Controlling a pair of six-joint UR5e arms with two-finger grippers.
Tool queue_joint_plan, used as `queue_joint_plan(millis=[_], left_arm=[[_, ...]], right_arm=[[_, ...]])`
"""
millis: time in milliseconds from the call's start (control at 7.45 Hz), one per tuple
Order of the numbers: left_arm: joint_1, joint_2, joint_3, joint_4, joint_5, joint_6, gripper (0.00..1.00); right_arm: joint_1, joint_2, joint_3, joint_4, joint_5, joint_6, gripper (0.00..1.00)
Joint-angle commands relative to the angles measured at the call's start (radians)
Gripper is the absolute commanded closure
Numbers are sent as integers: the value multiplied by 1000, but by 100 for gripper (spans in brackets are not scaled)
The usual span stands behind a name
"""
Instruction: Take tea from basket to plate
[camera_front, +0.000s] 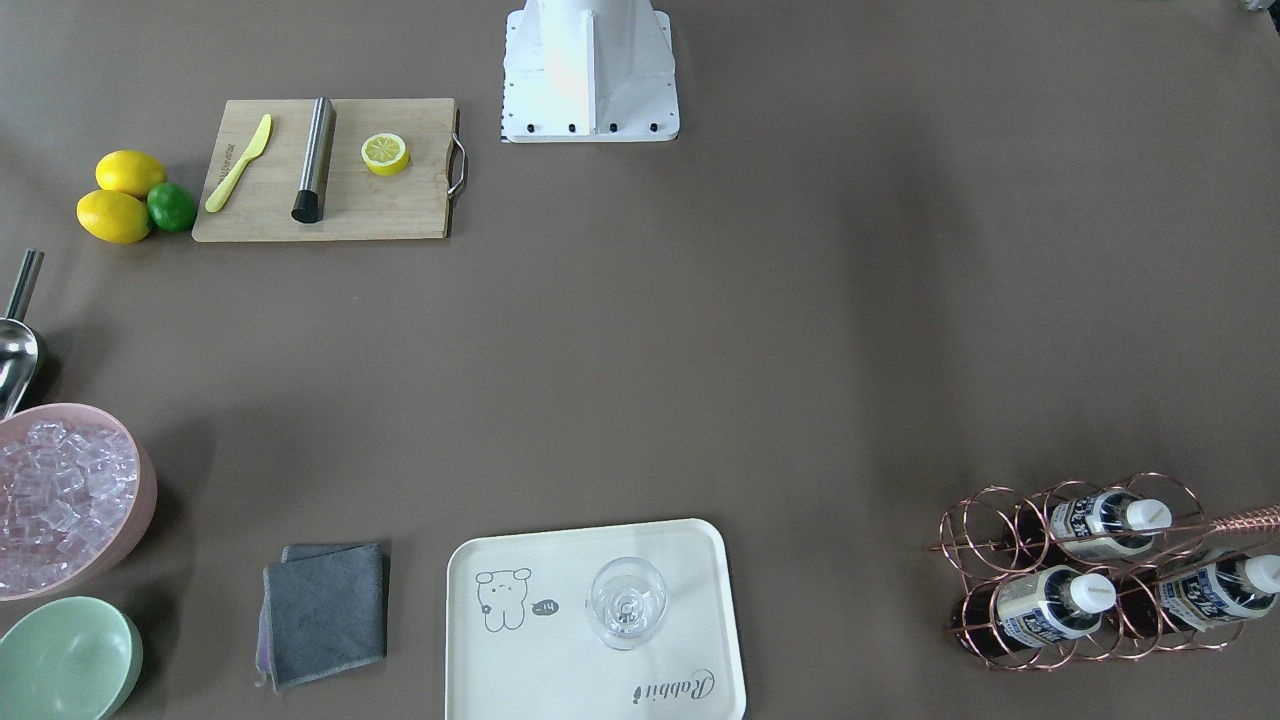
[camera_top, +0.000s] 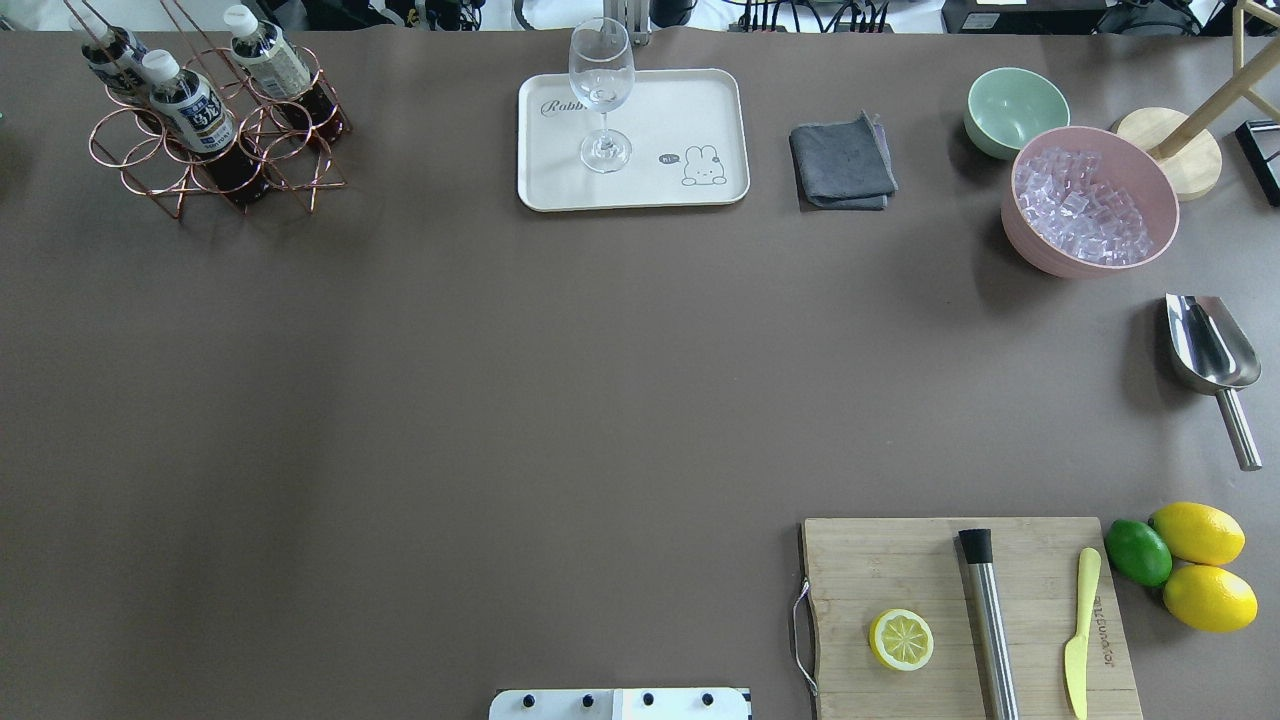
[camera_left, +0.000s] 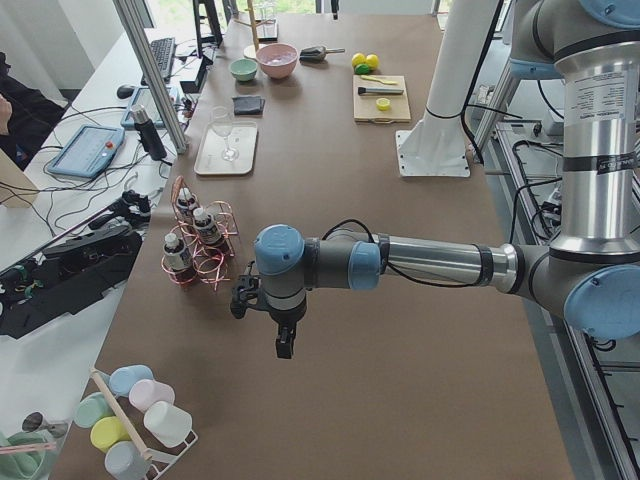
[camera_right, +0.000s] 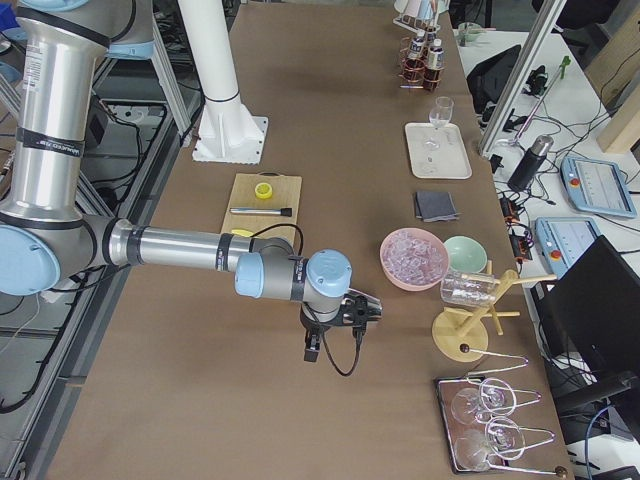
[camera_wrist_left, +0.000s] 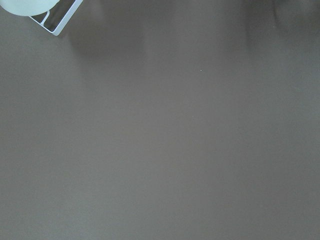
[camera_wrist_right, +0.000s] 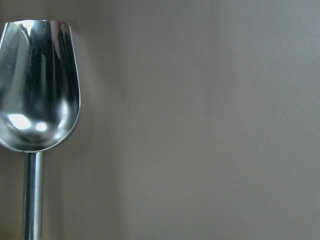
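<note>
Three tea bottles (camera_top: 190, 108) with white caps stand in the copper wire basket (camera_top: 140, 165) at the table's far left corner; they also show in the front view (camera_front: 1050, 605). The cream plate (camera_top: 690, 110) lies at the far middle, with a clear stemmed glass (camera_top: 601, 90) standing on it. My left gripper (camera_left: 285, 342) shows only in the left side view, hanging over bare table near the basket (camera_left: 200, 262); I cannot tell whether it is open. My right gripper (camera_right: 312, 350) shows only in the right side view, over the table's right end; I cannot tell its state.
A grey cloth (camera_top: 842, 162), a green bowl (camera_top: 1012, 108) and a pink bowl of ice (camera_top: 1090, 200) lie right of the plate. A metal scoop (camera_top: 1208, 350) lies under the right wrist. A cutting board (camera_top: 900, 570) with lemon half, knife and rod, and whole lemons (camera_top: 1200, 535), sit near right.
</note>
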Motion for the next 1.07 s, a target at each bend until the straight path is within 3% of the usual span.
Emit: queue_joint_plan(millis=[0, 940], left_arm=[[-1, 7, 3, -2, 1, 7, 2], [4, -17, 29, 0, -2, 1, 2]], right_arm=[[0, 0, 1, 0, 1, 0, 0], [0, 5, 8, 0, -3, 0, 0]])
